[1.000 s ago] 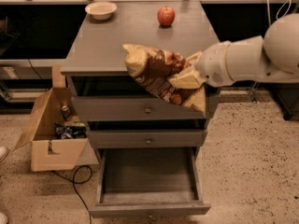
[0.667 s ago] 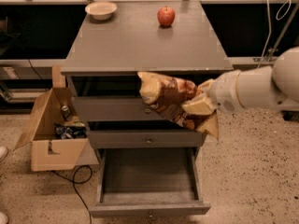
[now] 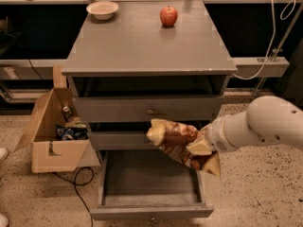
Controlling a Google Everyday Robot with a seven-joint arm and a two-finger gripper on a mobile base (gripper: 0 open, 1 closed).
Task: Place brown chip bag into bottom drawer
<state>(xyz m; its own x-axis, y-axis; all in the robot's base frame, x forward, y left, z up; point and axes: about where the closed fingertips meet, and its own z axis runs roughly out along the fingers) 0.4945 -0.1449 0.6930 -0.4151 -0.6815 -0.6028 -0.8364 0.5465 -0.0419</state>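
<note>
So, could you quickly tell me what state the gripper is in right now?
Gripper: closed on the brown chip bag, holding it in the air above the open bottom drawer.

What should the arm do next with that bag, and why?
Probably lower the bag a little further, straight down. The gripper holds it by its right end, in the air above the open bottom drawer and near the drawer's right side. It seems too high to let go yet.
</note>
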